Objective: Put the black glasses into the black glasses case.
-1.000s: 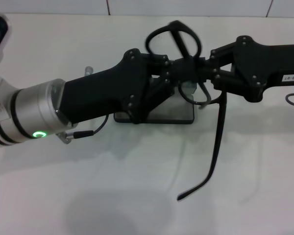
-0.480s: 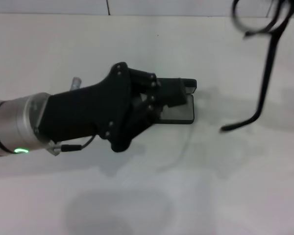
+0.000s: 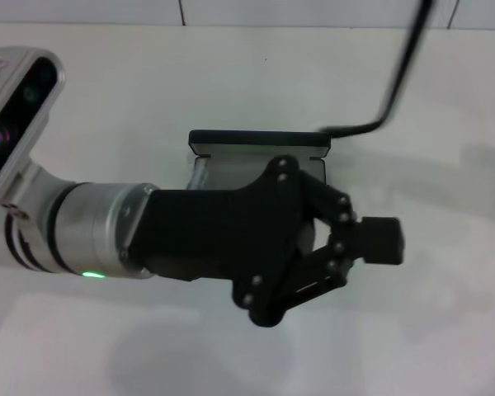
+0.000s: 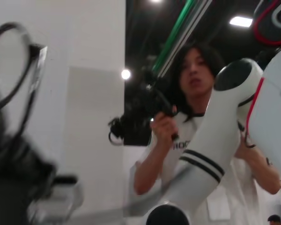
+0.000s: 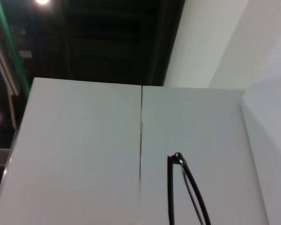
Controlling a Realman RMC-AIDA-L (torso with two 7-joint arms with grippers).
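Head view: black glasses case (image 3: 256, 144) open on the white table (image 3: 107, 107), lid raised at the far edge; left gripper (image 3: 371, 247) just in front of the case, covering its near part, fingers closed and holding nothing; one temple arm of the black glasses (image 3: 396, 74) hanging above the table beyond the case's far right corner; right gripper out of sight.

Left wrist view: glasses' lens rim (image 4: 11, 65) aloft.

Right wrist view: glasses' temple arms (image 5: 187, 192) visible; grasp undeterminable.

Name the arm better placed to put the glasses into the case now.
Right. The black glasses hang from above at its side, one temple dangling beside the open black glasses case. The left gripper holds nothing.
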